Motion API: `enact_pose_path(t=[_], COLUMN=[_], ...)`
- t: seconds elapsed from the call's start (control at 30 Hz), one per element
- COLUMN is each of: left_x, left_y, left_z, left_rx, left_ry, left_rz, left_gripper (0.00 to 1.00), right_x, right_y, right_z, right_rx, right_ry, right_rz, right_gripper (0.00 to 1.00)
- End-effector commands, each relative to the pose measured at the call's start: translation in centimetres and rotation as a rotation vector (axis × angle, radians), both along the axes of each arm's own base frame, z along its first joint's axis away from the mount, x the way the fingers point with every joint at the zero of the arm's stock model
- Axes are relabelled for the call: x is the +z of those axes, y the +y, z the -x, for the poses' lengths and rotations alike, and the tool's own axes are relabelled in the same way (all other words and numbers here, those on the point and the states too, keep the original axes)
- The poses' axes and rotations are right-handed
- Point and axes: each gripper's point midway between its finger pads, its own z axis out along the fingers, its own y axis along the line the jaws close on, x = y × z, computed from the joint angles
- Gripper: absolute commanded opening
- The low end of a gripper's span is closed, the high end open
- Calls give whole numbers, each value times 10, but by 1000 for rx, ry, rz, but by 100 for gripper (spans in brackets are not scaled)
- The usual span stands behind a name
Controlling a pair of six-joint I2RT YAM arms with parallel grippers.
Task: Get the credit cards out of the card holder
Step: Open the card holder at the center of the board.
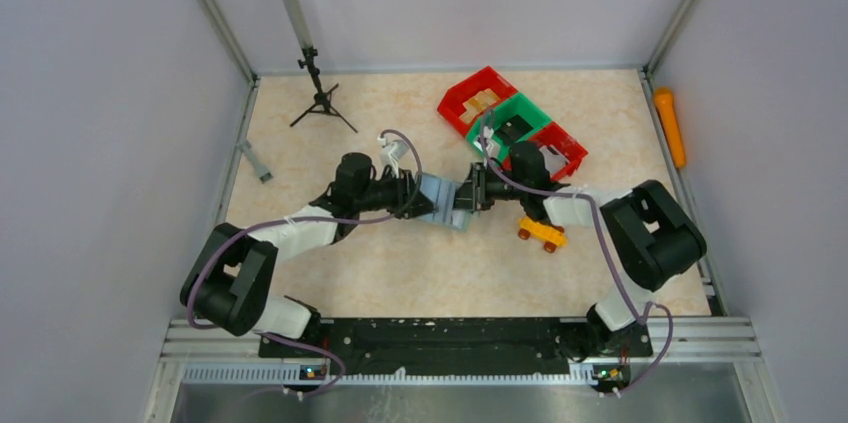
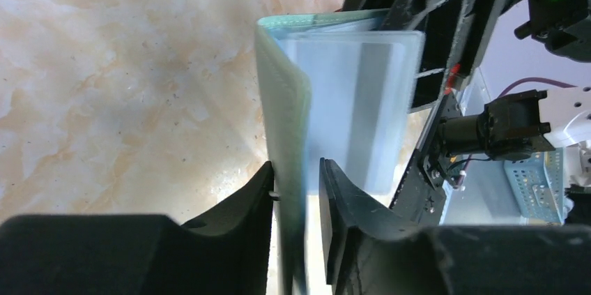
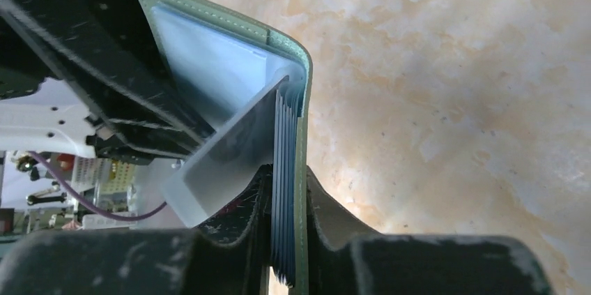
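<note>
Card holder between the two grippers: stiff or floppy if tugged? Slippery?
Probably floppy: the card holder curls at its fold and its clear sleeves splay apart. The sleeves look glossy, so they may slip in the right gripper pinching them. Likely light, being so thin.

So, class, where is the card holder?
Top view: the card holder is at centre, between the left gripper and right gripper, left of the yellow toy car.

Open grey-green card holder (image 1: 440, 198), table ctr.
</note>
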Motion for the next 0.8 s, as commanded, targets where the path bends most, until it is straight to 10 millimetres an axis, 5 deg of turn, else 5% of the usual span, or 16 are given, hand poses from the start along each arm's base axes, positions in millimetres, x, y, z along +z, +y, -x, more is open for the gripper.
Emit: enact_pose_path(t=[0.0, 0.17, 0.3, 0.77], left_x=[22, 24, 16, -19], left_y=[-4, 3, -1, -35], left_z=[-12, -13, -13, -5], left_rx=[12, 53, 46, -22], left_ry=[-68, -106, -101, -66], left_rz=[24, 9, -31, -182], left_gripper=[44, 83, 97, 99], right_x=[-8, -21, -23, -31], right_y=[3, 1, 3, 10], right_z=[-13, -18, -17, -15], right_rx=[-21, -37, -27, -20], right_ry=[-16, 15, 29, 49], right_rz=[80, 130, 121, 164], right_gripper=[6, 4, 6, 8])
